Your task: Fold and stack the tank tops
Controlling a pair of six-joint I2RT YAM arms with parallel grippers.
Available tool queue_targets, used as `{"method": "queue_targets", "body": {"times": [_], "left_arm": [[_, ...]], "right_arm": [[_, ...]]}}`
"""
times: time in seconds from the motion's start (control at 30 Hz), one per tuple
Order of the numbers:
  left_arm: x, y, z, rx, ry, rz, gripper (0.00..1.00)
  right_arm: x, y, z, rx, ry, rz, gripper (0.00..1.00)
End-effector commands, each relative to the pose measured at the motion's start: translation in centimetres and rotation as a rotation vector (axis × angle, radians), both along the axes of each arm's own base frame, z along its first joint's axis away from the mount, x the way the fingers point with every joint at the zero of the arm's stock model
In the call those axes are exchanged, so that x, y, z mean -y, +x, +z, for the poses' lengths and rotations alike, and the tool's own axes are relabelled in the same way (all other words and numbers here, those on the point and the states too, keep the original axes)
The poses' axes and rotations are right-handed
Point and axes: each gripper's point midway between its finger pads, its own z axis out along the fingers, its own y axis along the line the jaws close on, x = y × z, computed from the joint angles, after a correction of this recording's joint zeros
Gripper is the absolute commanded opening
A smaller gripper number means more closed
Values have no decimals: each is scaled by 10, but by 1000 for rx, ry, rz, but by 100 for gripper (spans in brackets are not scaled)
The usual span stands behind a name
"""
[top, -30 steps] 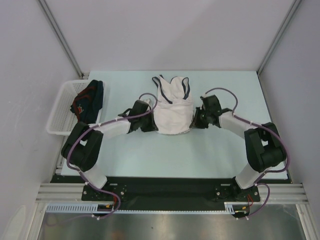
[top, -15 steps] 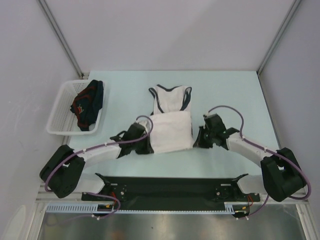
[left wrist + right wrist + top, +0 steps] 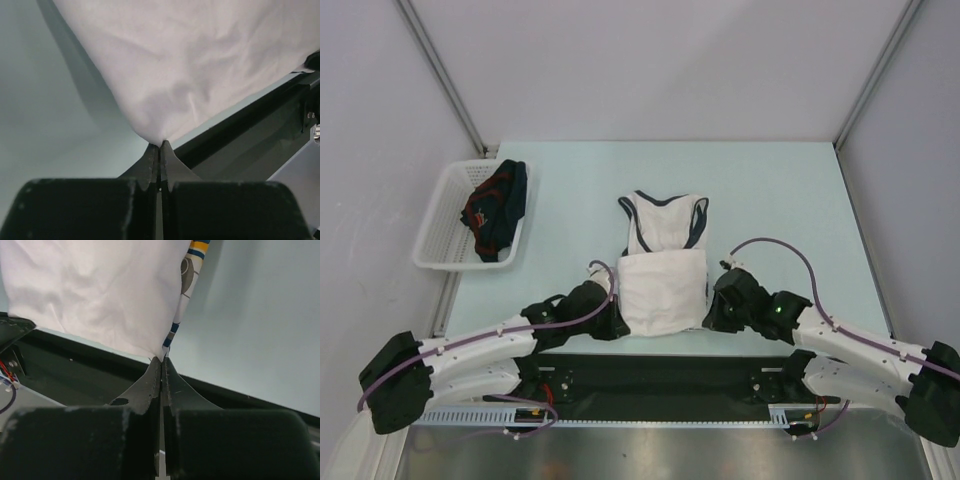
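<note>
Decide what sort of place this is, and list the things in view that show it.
Probably a robotics lab cell: grey wall panels enclose a pale table, two robot arms are bolted at its near edge, and a white tank top and a plastic basket serve as props.

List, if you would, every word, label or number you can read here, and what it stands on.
No text is readable in any view.
Print on the white tank top: yellow-blue edge only, no letters visible.
Navy tank top in the basket: any logo is too small to read.
</note>
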Motion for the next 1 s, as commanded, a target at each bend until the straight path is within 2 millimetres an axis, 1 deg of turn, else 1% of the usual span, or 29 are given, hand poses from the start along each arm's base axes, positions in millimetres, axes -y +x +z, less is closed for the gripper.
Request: {"method": "queue_targets", "body": {"times": [0.0, 0.03, 0.07, 0.17, 0.2, 0.23, 0.3, 0.33, 0.37, 0.4, 0.43, 0.47, 0.5, 0.53, 0.57, 0.6, 0.63, 0.67, 0.7, 0.73, 0.8, 0.83, 0.87, 0.9, 0.93, 0.97], "left_arm": [[-1, -11, 8, 0, -8, 32, 0], [-3, -15, 8, -8, 3, 30, 1], [-2, -17, 11, -7, -7, 30, 0], [-2, -20, 16, -5, -16, 21, 0], [-3, -19, 16, -1, -14, 22, 0], [-4, -15, 21, 15, -1, 34, 0], [-7, -8, 28, 44, 29, 38, 0], [-7, -2, 39, 63, 40, 50, 0], [-8, 1, 43, 76, 55, 41, 0], [-7, 7, 50, 88, 54, 48, 0], [-4, 12, 62, 104, 44, 47, 0], [-4, 15, 67, 116, 47, 38, 0], [-5, 21, 73, 126, 45, 49, 0], [-4, 26, 85, 142, 31, 53, 0], [-3, 29, 91, 156, 30, 42, 0], [-6, 36, 98, 165, 24, 60, 0], [-4, 41, 110, 183, 8, 65, 0], [-5, 45, 114, 192, 11, 54, 0], [-7, 53, 120, 202, 6, 72, 0], [-5, 60, 132, 219, -10, 75, 0], [-7, 73, 134, 220, 3, 78, 0], [-4, 81, 145, 239, -6, 82, 0], [-2, 88, 141, 232, 17, 78, 0], [0, 98, 151, 250, 4, 88, 0], [4, 104, 145, 236, 21, 79, 0], [8, 109, 145, 226, 16, 69, 0]], "right_arm": [[12, -16, -5, -26, -53, -89, 0], [9, -21, -2, -7, -52, -75, 0], [11, -24, -2, -9, -59, -83, 0], [7, -27, 6, 9, -44, -89, 0], [7, -25, 9, 16, -47, -89, 0], [5, -20, 19, 42, -43, -93, 0], [9, -12, 27, 73, -79, -104, 0], [13, -6, 30, 97, -109, -103, 0], [13, 3, 44, 115, -107, -116, 0], [14, 8, 47, 120, -124, -116, 0], [14, 13, 54, 139, -134, -101, 0], [10, 19, 68, 160, -116, -102, 0], [11, 26, 73, 167, -115, -113, 0], [9, 29, 79, 173, -107, -107, 0], [9, 33, 85, 188, -105, -97, 0], [8, 42, 97, 207, -88, -112, 1], [8, 47, 101, 209, -87, -113, 0], [8, 51, 104, 220, -94, -103, 1], [9, 61, 115, 236, -80, -124, 1], [9, 66, 116, 231, -87, -121, 1], [12, 76, 121, 244, -96, -112, 1], [15, 86, 129, 250, -80, -127, 1], [16, 95, 130, 252, -81, -131, 1], [16, 101, 137, 264, -74, -114, 2], [26, 113, 138, 262, -76, -151, 2], [27, 123, 136, 258, -82, -156, 2]]}}
